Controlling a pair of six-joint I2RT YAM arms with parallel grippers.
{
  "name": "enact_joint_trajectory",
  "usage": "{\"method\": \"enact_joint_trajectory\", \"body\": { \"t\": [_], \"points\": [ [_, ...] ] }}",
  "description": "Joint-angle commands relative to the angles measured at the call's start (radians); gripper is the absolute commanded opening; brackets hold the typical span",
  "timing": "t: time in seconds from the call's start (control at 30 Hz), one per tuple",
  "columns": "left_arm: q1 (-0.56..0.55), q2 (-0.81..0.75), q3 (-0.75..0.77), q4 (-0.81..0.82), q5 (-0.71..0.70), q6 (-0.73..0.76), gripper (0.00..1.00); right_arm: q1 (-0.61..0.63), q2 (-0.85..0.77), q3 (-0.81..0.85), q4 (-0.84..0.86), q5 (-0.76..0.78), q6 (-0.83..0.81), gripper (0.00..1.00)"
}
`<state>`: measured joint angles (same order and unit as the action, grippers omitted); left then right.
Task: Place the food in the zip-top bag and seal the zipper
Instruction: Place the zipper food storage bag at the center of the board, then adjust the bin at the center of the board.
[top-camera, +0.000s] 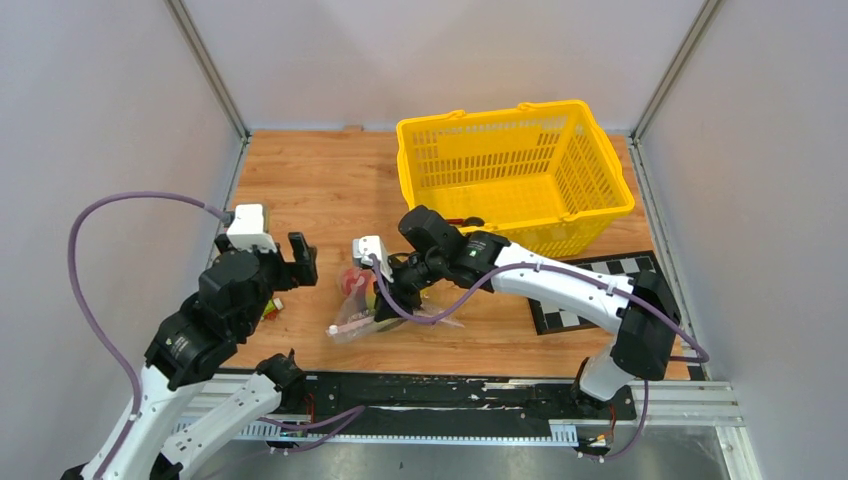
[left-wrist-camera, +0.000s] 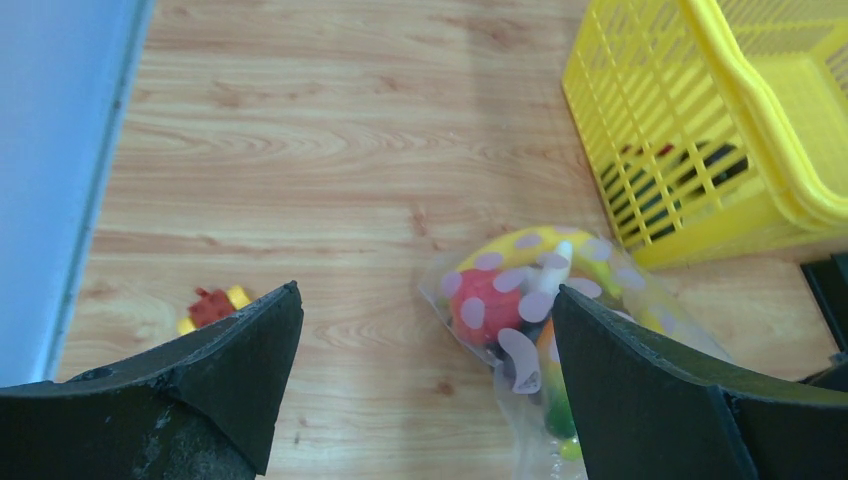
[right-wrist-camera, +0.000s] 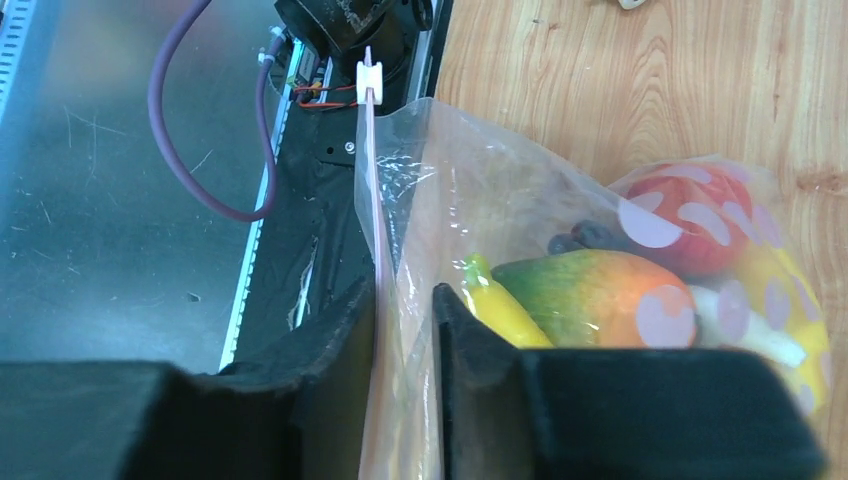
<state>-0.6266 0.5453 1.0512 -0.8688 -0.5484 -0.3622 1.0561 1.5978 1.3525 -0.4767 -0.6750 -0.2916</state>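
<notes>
The zip-top bag (top-camera: 362, 305) lies near the table's front middle with the food (right-wrist-camera: 600, 290) inside: a red piece, a green-orange piece, yellow and dark pieces. It also shows in the left wrist view (left-wrist-camera: 520, 310). My right gripper (right-wrist-camera: 403, 330) is slightly open around the zipper (right-wrist-camera: 372, 190), the pink strip along the bag's mouth, whose small white tab (right-wrist-camera: 369, 78) sits at the far end. In the top view the right gripper (top-camera: 392, 285) is at the bag. My left gripper (top-camera: 300, 258) is open and empty, left of the bag and above the table.
A yellow mesh basket (top-camera: 515, 170) stands at the back right, with dark and red items inside (left-wrist-camera: 665, 165). Small red and yellow blocks (left-wrist-camera: 212, 308) lie left of the bag. A checkered board (top-camera: 590, 300) lies at the right. A black rail runs along the front edge (top-camera: 450, 395).
</notes>
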Motion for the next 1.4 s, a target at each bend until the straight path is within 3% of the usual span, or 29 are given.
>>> {"method": "enact_joint_trajectory", "body": {
  "t": [0.0, 0.17, 0.33, 0.53, 0.67, 0.83, 1.1, 1.2, 1.37],
  "points": [
    [0.004, 0.007, -0.090, 0.079, 0.145, -0.072, 1.00, 0.007, -0.071, -0.009, 0.045, -0.024, 0.045, 0.33],
    [0.005, 0.005, -0.174, 0.099, 0.179, -0.138, 1.00, 0.007, -0.145, -0.044, 0.134, 0.127, 0.118, 0.49],
    [0.005, -0.013, -0.265, 0.119, 0.208, -0.215, 1.00, 0.007, -0.114, -0.007, 0.179, 0.493, 0.224, 0.55],
    [0.005, -0.020, -0.386, 0.144, 0.282, -0.314, 1.00, 0.005, 0.103, 0.225, -0.004, 0.825, 0.342, 0.55],
    [0.005, -0.016, -0.421, 0.135, 0.291, -0.344, 1.00, -0.026, 0.232, 0.342, -0.124, 0.951, 0.401, 0.56],
    [0.005, -0.010, -0.444, 0.147, 0.316, -0.340, 1.00, -0.106, 0.205, 0.268, -0.100, 0.962, 0.431, 0.57],
    [0.005, 0.043, -0.507, 0.231, 0.407, -0.346, 1.00, -0.154, 0.084, 0.130, -0.102, 0.591, 0.336, 0.57],
    [0.004, 0.043, -0.522, 0.239, 0.427, -0.365, 1.00, -0.147, 0.055, 0.040, -0.088, 0.500, 0.374, 0.74],
    [0.004, -0.017, -0.614, 0.335, 0.505, -0.426, 1.00, -0.079, 0.067, -0.046, -0.105, 0.530, 0.415, 0.77]
  ]
}}
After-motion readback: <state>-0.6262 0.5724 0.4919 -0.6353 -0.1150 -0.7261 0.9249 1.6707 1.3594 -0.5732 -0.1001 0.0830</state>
